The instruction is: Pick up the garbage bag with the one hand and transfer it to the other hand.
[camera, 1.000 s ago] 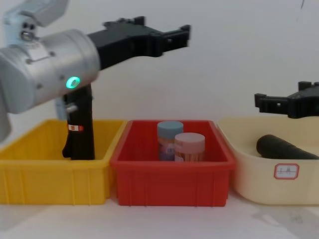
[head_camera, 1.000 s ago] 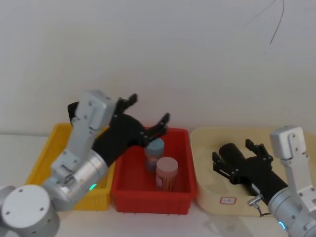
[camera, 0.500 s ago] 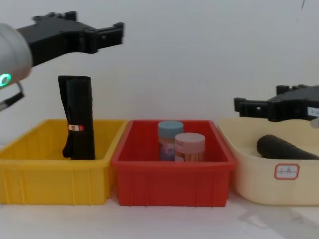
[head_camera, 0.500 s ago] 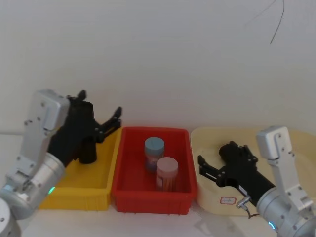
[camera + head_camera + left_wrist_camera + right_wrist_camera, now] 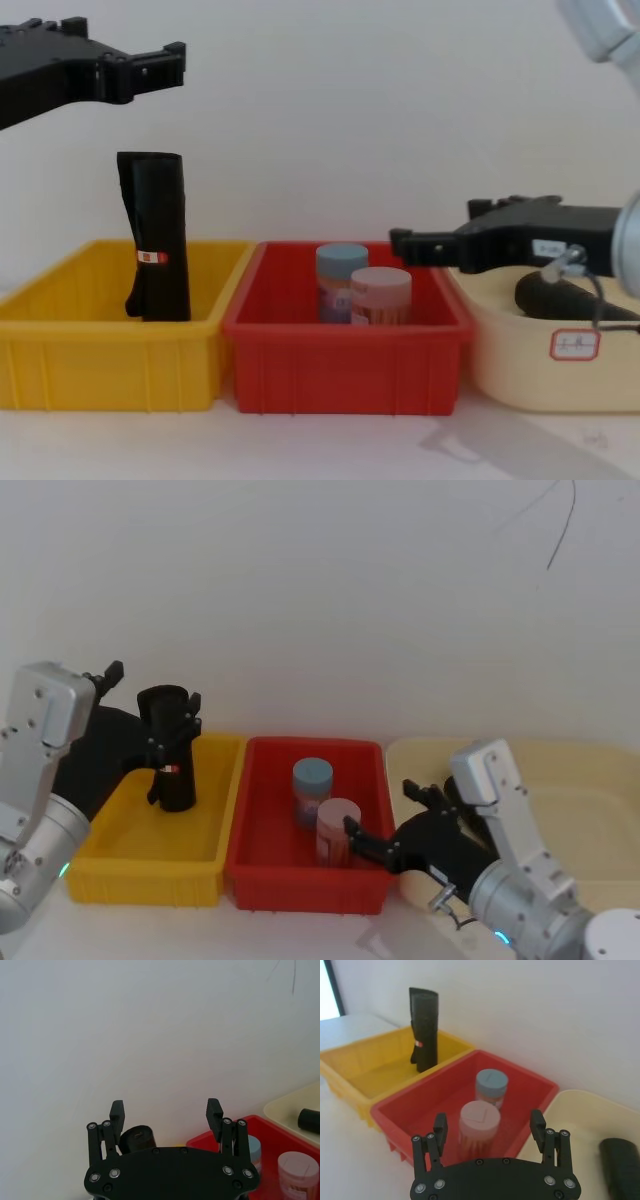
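**Garbage bag not yet picked up, both hands empty**

The yellow bin (image 5: 110,370), at 9 o'clock of the red bin (image 5: 345,375), holds the garbage bag (image 5: 155,235). The bag stands upright near the bin's far wall, and nothing grips it. The left hand (image 5: 166,1108) hovers just above the roll's top, toward its 11 o'clock in the chest view, fingers spread wide and empty. The right hand (image 5: 488,1120), likewise wide and empty, reaches over the red bin's 3 o'clock wall. As I judge it, nothing is done yet: grasp, lift and handover all remain.

Lab test setup: bare white wall (image 5: 320,600), coloured plastic bins (image 5: 345,372).
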Motion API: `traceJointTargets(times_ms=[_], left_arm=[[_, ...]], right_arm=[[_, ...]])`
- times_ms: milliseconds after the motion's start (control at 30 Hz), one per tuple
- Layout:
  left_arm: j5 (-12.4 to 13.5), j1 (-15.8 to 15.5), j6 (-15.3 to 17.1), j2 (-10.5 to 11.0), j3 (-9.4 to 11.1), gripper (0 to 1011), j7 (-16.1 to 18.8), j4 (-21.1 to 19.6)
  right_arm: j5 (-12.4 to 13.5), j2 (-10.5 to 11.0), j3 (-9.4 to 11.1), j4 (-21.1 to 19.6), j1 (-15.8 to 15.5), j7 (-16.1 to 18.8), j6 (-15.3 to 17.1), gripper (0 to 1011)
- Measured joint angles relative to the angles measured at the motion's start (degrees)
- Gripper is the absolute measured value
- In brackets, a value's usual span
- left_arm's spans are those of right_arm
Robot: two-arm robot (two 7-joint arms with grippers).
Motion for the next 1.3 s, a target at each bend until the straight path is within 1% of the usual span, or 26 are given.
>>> traceJointTargets(times_ms=[67, 267, 567, 867, 1300], left_arm=[[0.08, 0.26, 0.09, 0.12, -0.27, 1001, 0.22, -0.22], [0.23, 0.73, 0.23, 0.37, -0.77, 1001, 0.59, -0.65], [0.36, 1.1, 0.36, 0.59, -1.19, 1001, 0.91, -1.01], [0.42, 1.28, 0.4, 0.67, -1.39, 1001, 1.06, -1.16], [0.46, 1.39, 0.47, 0.74, -1.5, 1001, 1.16, -1.28]], right_arm=[[-0.01, -0.22, -0.73, 0.87, 0.78, 0.44, 0.43, 1001], [0.01, -0.87, -2.01, 2.92, 2.67, 1.13, 1.32, 1001], [0.17, -1.85, -3.01, 6.09, 5.39, 1.2, 2.37, 1001], [0.62, -2.63, -3.58, 8.56, 7.38, 1.14, 3.24, 1001], [2.66, -4.15, -4.03, 13.17, 10.62, 2.07, 5.49, 1002]])
